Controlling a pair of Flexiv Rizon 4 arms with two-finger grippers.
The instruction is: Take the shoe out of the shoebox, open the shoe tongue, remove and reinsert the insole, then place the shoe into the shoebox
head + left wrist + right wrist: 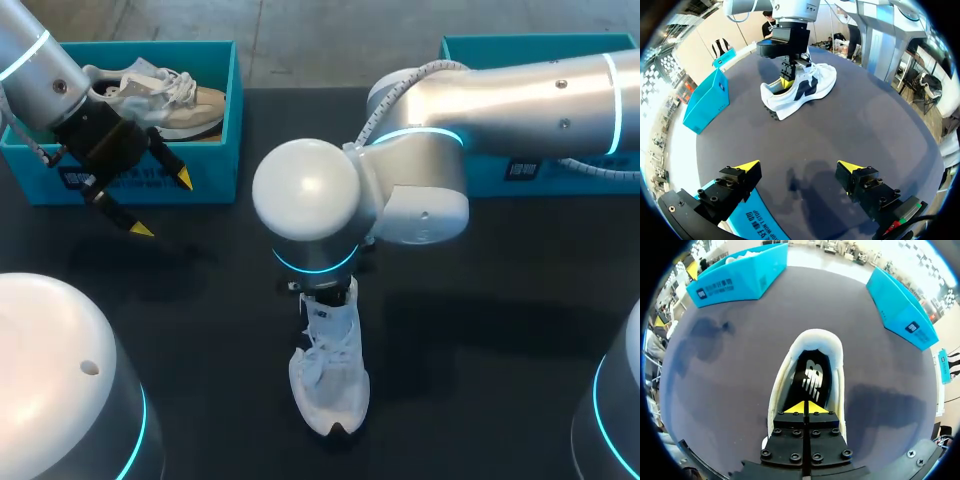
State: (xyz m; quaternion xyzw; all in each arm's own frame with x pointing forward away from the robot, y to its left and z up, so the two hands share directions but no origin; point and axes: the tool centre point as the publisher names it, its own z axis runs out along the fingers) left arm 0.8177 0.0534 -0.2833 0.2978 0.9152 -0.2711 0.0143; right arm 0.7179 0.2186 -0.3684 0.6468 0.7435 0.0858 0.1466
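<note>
Dark and matte, the table (pixel 500 330) carries two teal shoeboxes at its far side and one white shoe (pixel 330 385) out in the middle, nearer to me. The left shoebox (pixel 215 170) stands at the far left with a beige and grey shoe (pixel 190 105) lying in it. The right shoebox (pixel 500 48) stands at the far right, partly hidden behind my right arm (pixel 520 95).

The white shoe rests on its sole on the table, well apart from both boxes, its toe pointing toward my side in the head view. My right arm reaches in over the middle and comes straight down on the shoe's opening. In the right wrist view my right tool (pixel 805 407) is clenched, the two yellow tips pressed together with no gap, sitting at the rim of the collar just above the dark insole (pixel 810 365) that shows inside the shoe (pixel 812 337). Whether the tips pinch anything I cannot tell. The left wrist view shows the same tool (pixel 786 82) dipping into the opening.

My left tool (pixel 163 205) hangs just in front of the left shoebox, released, its yellow tips spread wide with nothing between them.
</note>
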